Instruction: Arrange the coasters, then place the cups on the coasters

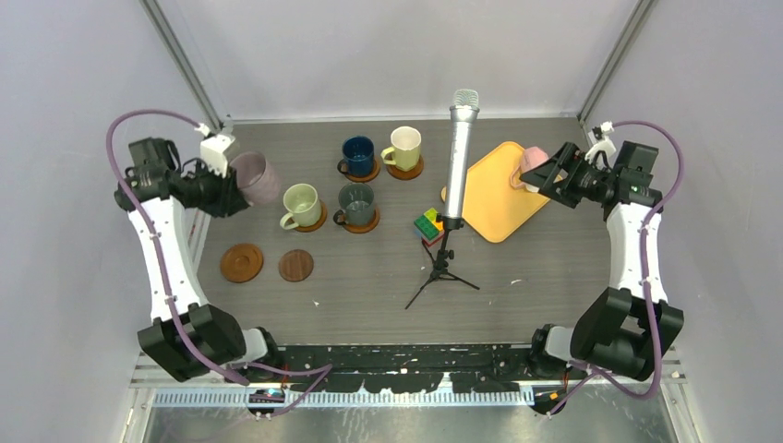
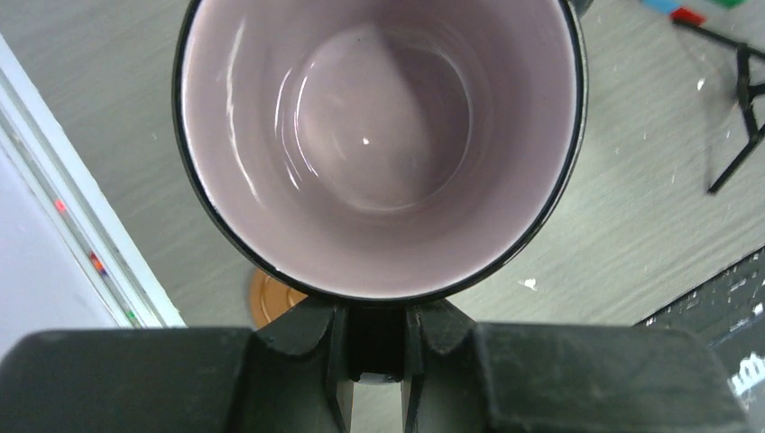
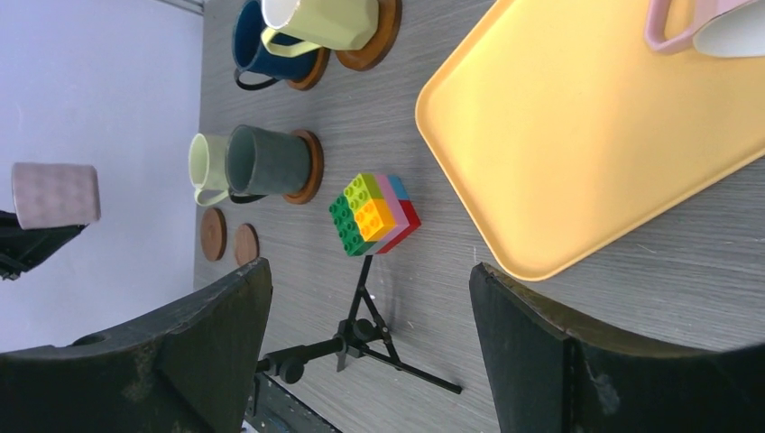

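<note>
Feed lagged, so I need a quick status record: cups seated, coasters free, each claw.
cups on coasters: dark blue cup, cream cup, pale green cup, grey-green cup
bare coasters: orange-brown coaster, darker coaster
left claw: shut on mauve cup
right claw: open, empty
pink cup: on yellow tray

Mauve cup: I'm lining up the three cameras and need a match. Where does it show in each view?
Top external: the mauve cup is at the far left, in the left gripper.
Left wrist: it fills the upper frame, seen mouth-on.
Right wrist: it is small, at the left edge.
Shared landmark: the tripod.
</note>
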Robot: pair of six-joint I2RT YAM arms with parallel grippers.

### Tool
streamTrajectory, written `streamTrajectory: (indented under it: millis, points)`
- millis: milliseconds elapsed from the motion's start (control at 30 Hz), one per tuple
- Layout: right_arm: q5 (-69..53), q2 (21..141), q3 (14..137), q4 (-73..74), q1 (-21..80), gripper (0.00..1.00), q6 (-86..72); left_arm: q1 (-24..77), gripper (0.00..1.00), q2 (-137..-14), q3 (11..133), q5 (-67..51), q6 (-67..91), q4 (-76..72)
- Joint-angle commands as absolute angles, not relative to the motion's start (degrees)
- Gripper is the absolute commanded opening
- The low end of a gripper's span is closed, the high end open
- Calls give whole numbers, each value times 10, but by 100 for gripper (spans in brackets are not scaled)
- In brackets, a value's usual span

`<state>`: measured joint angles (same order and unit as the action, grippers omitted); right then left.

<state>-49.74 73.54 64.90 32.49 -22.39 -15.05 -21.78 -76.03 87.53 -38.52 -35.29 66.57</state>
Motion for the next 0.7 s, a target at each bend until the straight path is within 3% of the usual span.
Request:
streamTrajectory:
  millis: [0, 367, 667]
  points:
    - [-475, 746, 652, 327, -216, 85, -121, -295, 0, -706, 812, -458, -485, 685]
    - [-460, 777, 652, 332, -214, 85, -96, -489, 0, -717, 666, -482, -719, 684]
    - [-451, 795, 658, 348, -212, 85, -74, -553, 0, -799, 637, -481, -808, 665]
